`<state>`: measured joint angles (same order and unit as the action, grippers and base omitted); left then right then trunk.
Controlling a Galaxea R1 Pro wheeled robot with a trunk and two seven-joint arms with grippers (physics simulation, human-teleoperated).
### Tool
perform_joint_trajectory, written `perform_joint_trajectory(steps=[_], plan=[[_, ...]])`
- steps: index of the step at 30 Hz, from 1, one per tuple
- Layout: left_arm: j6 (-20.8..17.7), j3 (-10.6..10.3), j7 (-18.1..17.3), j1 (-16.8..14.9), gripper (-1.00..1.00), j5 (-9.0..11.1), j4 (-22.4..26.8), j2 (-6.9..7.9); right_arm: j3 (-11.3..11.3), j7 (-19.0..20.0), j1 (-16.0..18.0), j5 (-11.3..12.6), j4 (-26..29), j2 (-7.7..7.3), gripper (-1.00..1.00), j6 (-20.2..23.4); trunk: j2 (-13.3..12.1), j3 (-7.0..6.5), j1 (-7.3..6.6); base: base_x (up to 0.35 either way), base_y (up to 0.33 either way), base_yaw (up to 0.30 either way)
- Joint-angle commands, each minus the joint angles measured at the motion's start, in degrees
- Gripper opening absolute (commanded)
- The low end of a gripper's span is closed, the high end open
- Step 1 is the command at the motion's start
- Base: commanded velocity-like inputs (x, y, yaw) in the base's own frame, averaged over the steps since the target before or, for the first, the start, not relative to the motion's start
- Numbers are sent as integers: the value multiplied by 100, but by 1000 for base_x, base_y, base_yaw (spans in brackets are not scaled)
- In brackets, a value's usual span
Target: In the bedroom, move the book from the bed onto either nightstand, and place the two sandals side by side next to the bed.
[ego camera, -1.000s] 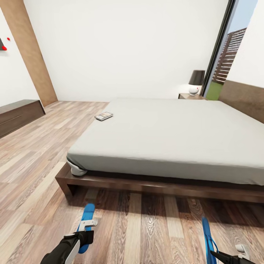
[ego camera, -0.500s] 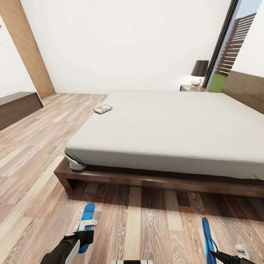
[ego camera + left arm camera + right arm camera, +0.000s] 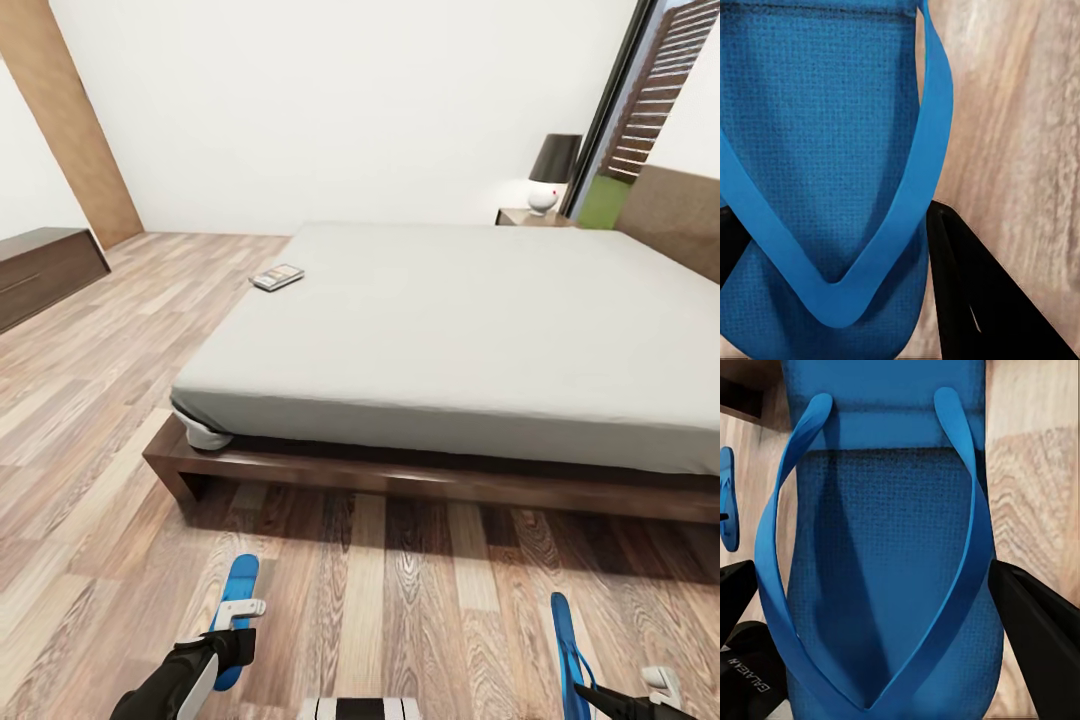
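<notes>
Sandals sit clamped in your tools, the left tool (image 3: 232, 628) holding one sandal (image 3: 238, 598) and the right tool (image 3: 612, 697) the other sandal (image 3: 566, 640) above the floor (image 3: 420, 610) before the bed (image 3: 480, 330), where the book (image 3: 277, 277) lies.

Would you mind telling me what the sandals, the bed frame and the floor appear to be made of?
The sandals look like matte blue foam or rubber: a fine dimpled footbed with smooth straps. The bed frame seems dark brown wood with a dull finish, its grain faint. The floor looks like light wood plank or laminate: visible grain and seams, mixed tones.
</notes>
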<state>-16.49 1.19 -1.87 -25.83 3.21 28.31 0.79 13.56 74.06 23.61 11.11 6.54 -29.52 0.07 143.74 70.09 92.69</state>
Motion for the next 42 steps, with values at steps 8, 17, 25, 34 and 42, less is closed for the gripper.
perform_joint_trajectory(steps=[8,17,25,34,42], plan=[[-38,12,-31,0,-100,21,16,0,55,-9,19,10,702,-15,-100,1951,13,182,19,0,0,0],[-24,17,-30,1,-100,19,17,0,102,17,21,332,1669,-9,-100,2736,15,227,24,0,0,0],[-21,21,-25,2,-100,21,17,12,111,28,21,347,1709,-18,-100,2752,22,337,37,0,0,0],[-13,21,-24,-1,-100,15,25,26,103,29,21,348,1710,-10,-100,2753,33,515,58,0,0,0],[-12,21,-33,1,-100,13,26,34,103,24,21,348,1710,-7,-100,2753,33,515,58,112,86,0]])
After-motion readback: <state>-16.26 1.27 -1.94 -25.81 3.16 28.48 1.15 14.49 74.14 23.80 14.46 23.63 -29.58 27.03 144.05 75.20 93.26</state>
